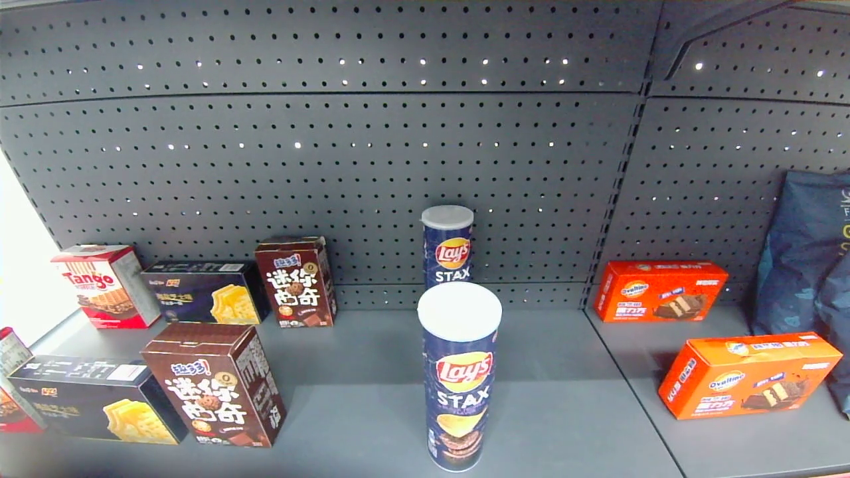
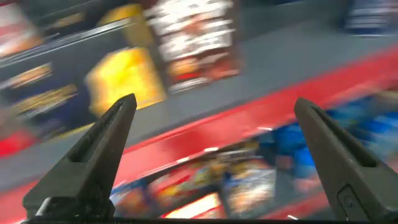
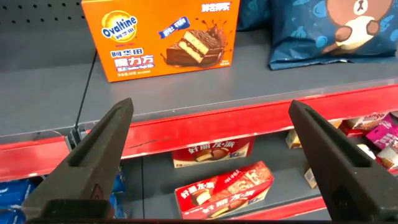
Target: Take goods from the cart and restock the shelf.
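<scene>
Your left gripper (image 2: 214, 155), a pair of matte black, wedge-shaped plastic fingers (image 2: 99, 158), stands wide open and empty, with its two tips far apart. Your right gripper (image 3: 208, 155) has the same black tapered fingers (image 3: 93, 162); it is spread just as wide and is also empty. On each gripper the fingers are broad at the base and narrow to thin tips. They lean in toward one another, flat inner faces turned toward the gap.
</scene>
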### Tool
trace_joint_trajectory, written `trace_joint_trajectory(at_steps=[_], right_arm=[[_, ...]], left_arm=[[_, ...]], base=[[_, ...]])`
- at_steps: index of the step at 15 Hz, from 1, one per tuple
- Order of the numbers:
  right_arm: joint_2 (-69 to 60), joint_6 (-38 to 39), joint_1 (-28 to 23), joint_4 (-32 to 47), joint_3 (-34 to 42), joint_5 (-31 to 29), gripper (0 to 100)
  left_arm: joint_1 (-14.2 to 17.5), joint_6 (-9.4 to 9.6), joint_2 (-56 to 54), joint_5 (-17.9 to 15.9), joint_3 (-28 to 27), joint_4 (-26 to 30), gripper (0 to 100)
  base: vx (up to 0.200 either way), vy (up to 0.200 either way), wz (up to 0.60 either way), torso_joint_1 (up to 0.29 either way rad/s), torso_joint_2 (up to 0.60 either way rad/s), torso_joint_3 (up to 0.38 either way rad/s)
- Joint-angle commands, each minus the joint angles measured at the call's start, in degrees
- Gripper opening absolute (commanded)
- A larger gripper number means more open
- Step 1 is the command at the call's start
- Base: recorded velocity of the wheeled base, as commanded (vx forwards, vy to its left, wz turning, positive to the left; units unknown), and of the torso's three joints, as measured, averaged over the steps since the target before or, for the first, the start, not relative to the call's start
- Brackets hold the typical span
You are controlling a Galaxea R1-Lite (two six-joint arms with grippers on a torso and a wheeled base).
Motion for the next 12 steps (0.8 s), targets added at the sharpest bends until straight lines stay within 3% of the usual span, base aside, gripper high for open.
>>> trace_joint_trajectory(at_steps=[1, 2, 3, 5, 6, 8, 9, 11, 12], right_arm=[[0.3, 0.1, 0.0, 0.0, 0.0, 0.1, 100], [0.3, 0.1, 0.0, 0.0, 0.0, 0.0, 100], [0.3, 0.1, 0.0, 0.0, 0.0, 0.1, 100], [0.3, 0.1, 0.0, 0.0, 0.0, 0.0, 100], [0.3, 0.1, 0.0, 0.0, 0.0, 0.0, 100], [0.3, 0.1, 0.0, 0.0, 0.0, 0.1, 100], [0.3, 0.1, 0.0, 0.0, 0.0, 0.0, 100], [0.3, 0.1, 0.0, 0.0, 0.0, 0.0, 100], [0.3, 0.1, 0.0, 0.0, 0.0, 0.0, 100]], left_arm=[[-0.3, -2.0, 0.3, -10.0, -0.1, 0.1, 100], [-0.3, -3.94, 0.3, -9.7, -0.1, 0.1, 100], [-0.1, -7.89, 0.3, -5.3, -0.1, -0.1, 100], [-0.1, -8.33, 0.3, 9.0, -0.1, -0.1, 100], [-0.1, -8.68, 0.3, 13.0, 0.1, -0.1, 100], [-0.1, -7.72, 0.2, 13.3, 1.6, -2.2, 100], [-0.1, -5.78, 0.1, 11.0, 2.1, -2.5, 100], [-0.9, -2.79, 0.3, 1.1, 2.1, -1.9, 100], [-2.9, -3.23, 0.3, 1.4, 2.1, -1.8, 100]], base=[[0.0, 0.0, 0.0, 0.0, 0.0, 0.0], [0.0, 0.0, 0.0, 0.0, 0.0, 0.0], [0.0, 0.0, 0.0, 0.0, 0.0, 0.0], [0.0, 0.0, 0.0, 0.0, 0.0, 0.0], [0.0, 0.0, 0.0, 0.0, 0.0, 0.0], [0.0, 0.0, 0.0, 0.0, 0.0, 0.0], [0.0, 0.0, 0.0, 0.0, 0.0, 0.0], [0.0, 0.0, 0.0, 0.0, 0.0, 0.0], [0.0, 0.0, 0.0, 0.0, 0.0, 0.0]])
